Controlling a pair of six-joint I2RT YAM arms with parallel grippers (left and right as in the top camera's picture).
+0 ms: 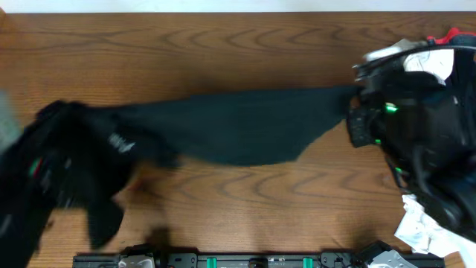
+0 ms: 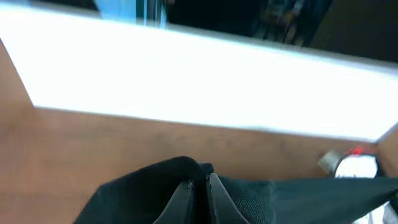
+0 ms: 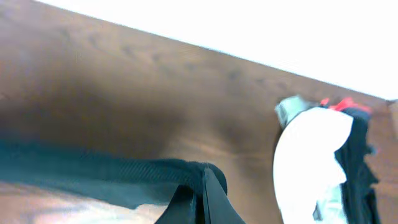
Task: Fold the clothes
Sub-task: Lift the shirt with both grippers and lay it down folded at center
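The black shirt (image 1: pixel 238 126) hangs stretched across the table between my two grippers, with white lettering (image 1: pixel 119 143) near its left end. My left gripper (image 1: pixel 63 123) is shut on the shirt's left end; in the left wrist view the fingers (image 2: pixel 200 186) pinch a fold of black fabric (image 2: pixel 137 193). My right gripper (image 1: pixel 355 100) is shut on the shirt's right end; in the right wrist view the fingers (image 3: pixel 200 186) clamp the fabric edge (image 3: pixel 112 174) above the wood.
A heap of other clothes, white, black and red (image 1: pixel 435 59), lies at the right edge behind my right arm; it also shows in the right wrist view (image 3: pixel 311 162). White cloth (image 1: pixel 420 227) lies at the front right. The wooden table (image 1: pixel 245 52) has a rail along its front edge (image 1: pixel 245 260).
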